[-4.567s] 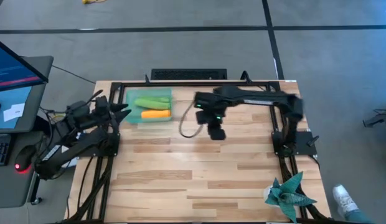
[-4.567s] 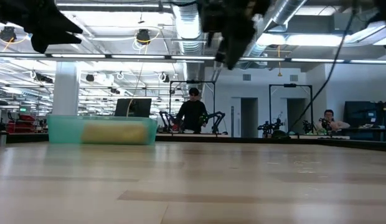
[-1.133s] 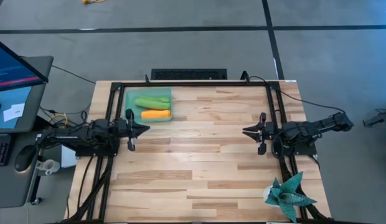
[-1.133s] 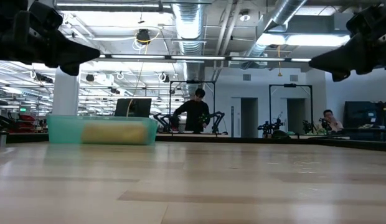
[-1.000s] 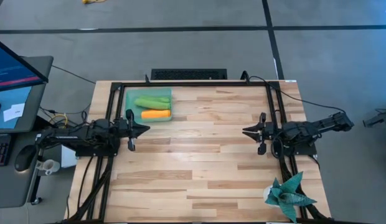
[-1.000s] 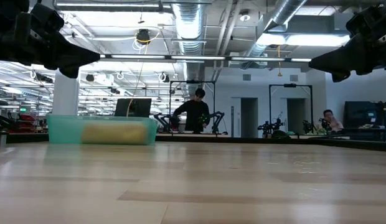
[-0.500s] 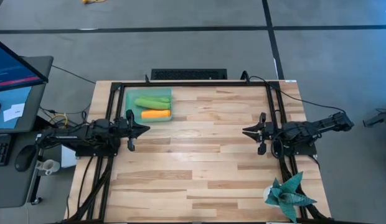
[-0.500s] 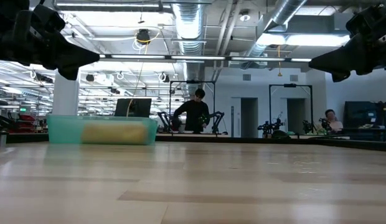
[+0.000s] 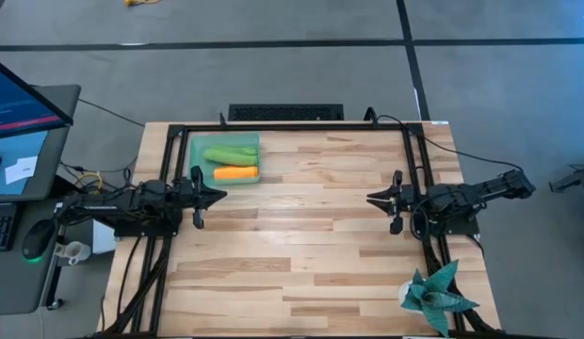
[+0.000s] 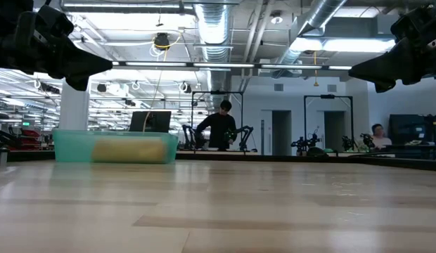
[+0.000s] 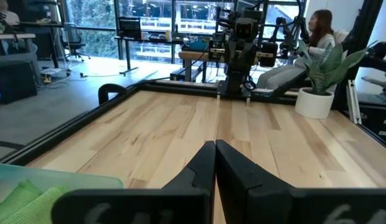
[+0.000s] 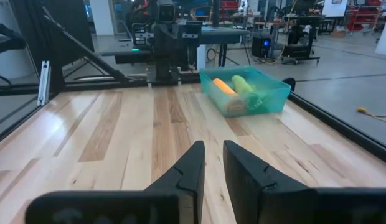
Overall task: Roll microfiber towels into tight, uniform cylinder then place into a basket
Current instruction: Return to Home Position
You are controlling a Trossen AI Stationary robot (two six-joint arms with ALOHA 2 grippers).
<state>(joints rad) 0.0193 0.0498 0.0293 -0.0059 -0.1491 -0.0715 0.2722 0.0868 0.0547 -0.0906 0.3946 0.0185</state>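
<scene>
The three microfiber towels lie rolled up side by side in the basket (image 9: 194, 160) at the table's far left: the two lime green ones (image 9: 229, 153) farther back, the orange one (image 9: 235, 173) nearer. The right wrist view shows the basket (image 12: 268, 96) with the rolls, orange (image 12: 223, 87) and green (image 12: 244, 84). My left gripper (image 9: 217, 195) hovers shut and level at the table's left edge, just near of the basket. My right gripper (image 9: 372, 199) hovers at the right edge, pointing across the table, its fingers (image 12: 196, 155) a little apart with nothing between them.
A spiky teal plant (image 9: 438, 294) stands at the table's near right corner. Black frame rails (image 9: 292, 127) run along the table's far, left and right edges. Bare wood (image 9: 292, 235) lies between the two arms. People sit and stand in the room beyond (image 10: 221, 130).
</scene>
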